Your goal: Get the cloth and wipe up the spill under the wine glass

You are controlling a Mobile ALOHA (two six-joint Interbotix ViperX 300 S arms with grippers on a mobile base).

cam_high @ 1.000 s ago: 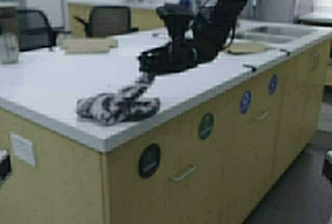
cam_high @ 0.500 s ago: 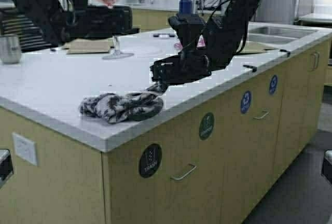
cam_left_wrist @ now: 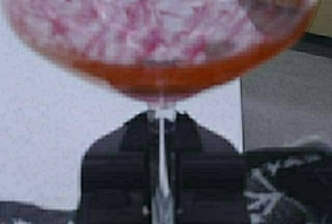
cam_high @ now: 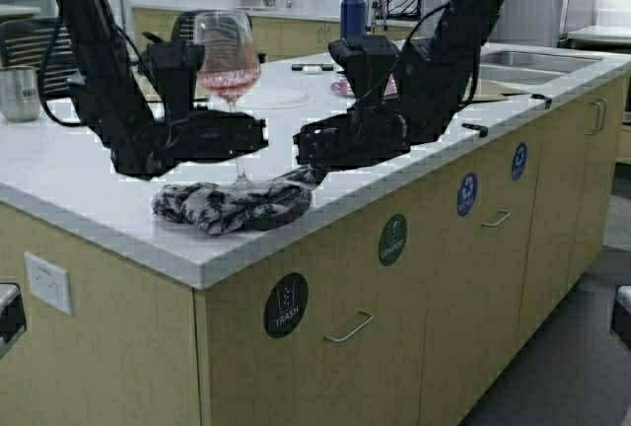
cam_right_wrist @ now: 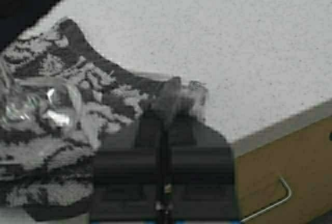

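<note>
The wine glass (cam_high: pixel 229 56), with pink liquid in its bowl, is held upright by the stem in my left gripper (cam_high: pixel 258 136), which is shut on it. Its round foot (cam_right_wrist: pixel 46 105) is over the cloth; I cannot tell whether it touches. The cloth (cam_high: pixel 232 204), grey-white with a dark print, lies bunched near the counter's front edge. My right gripper (cam_high: pixel 302 166) is shut on its right end. In the left wrist view, the stem (cam_left_wrist: pixel 162 146) runs between the closed jaws of the left gripper (cam_left_wrist: pixel 162 125) under the bowl. The right gripper (cam_right_wrist: pixel 171 99) pinches a cloth (cam_right_wrist: pixel 67 130) corner.
The white counter (cam_high: pixel 79 165) ends just in front of the cloth, with drawers and handles (cam_high: pixel 350 328) below. A steel cup (cam_high: pixel 18 93) stands far left. A blue bottle (cam_high: pixel 353 12) and a sink (cam_high: pixel 513 61) are at the back right.
My left arm has lowered the wine glass from high above the counter to just over the cloth. The right gripper keeps its hold on the cloth's end and has barely shifted.
</note>
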